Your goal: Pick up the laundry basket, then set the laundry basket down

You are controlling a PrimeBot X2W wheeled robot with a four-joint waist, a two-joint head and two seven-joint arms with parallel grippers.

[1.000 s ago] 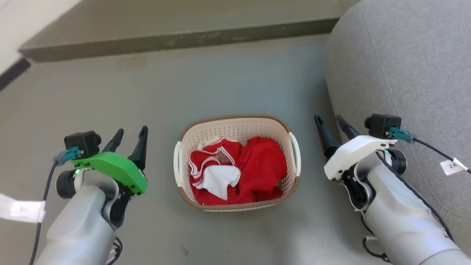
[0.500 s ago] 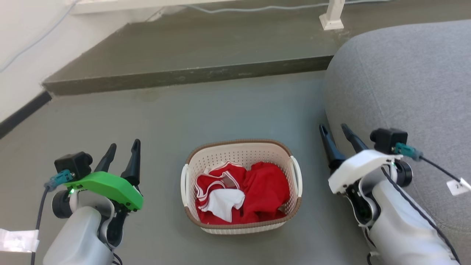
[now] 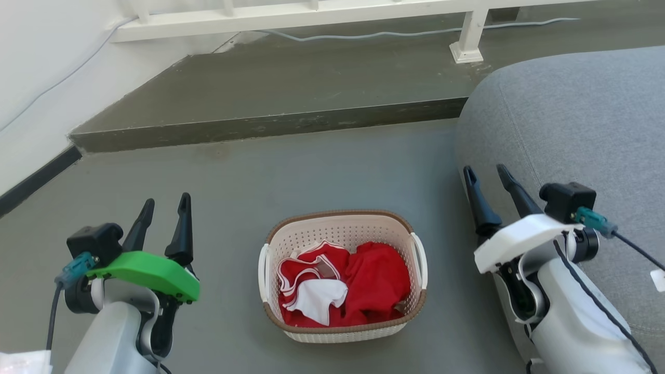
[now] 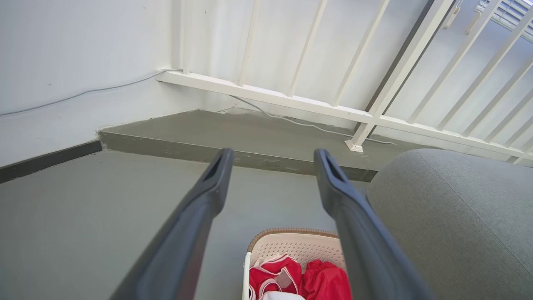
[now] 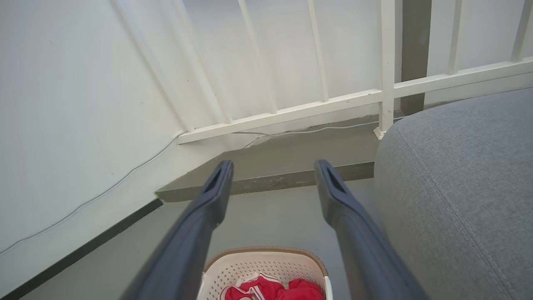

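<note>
Nearest the camera, two pale forearms frame the lower corners of the head view. The left gripper (image 3: 166, 200), under a green cover, and the right gripper (image 3: 485, 170), under a white cover, both point up and away. Each has its two dark fingers spread apart and grasps nothing.

The laundry basket (image 3: 340, 231) sits on the grey floor (image 3: 249, 182) between them, well apart from both and touched by neither. It is a cream perforated basket with a brown rim, and it stands upright and level. A white loop handle on its left side (image 3: 263, 272) faces the left gripper, and another on its right side (image 3: 420, 259) faces the right one. The arms appear placed evenly to either side so that each can reach its own handle, which suggests a two-handed lift. Crumpled red and white clothes (image 3: 374, 280) lie inside, below the rim, so they seem unlikely to spill if the basket is kept level.

A grey upholstered seat (image 3: 571, 119) curves in close beside the right arm, leaving that side little room. Beyond the basket, a low step (image 3: 270, 124) crosses the floor. Farther still, a thin cable (image 3: 395, 35) runs along the foot of a white railing (image 3: 311, 13).
</note>
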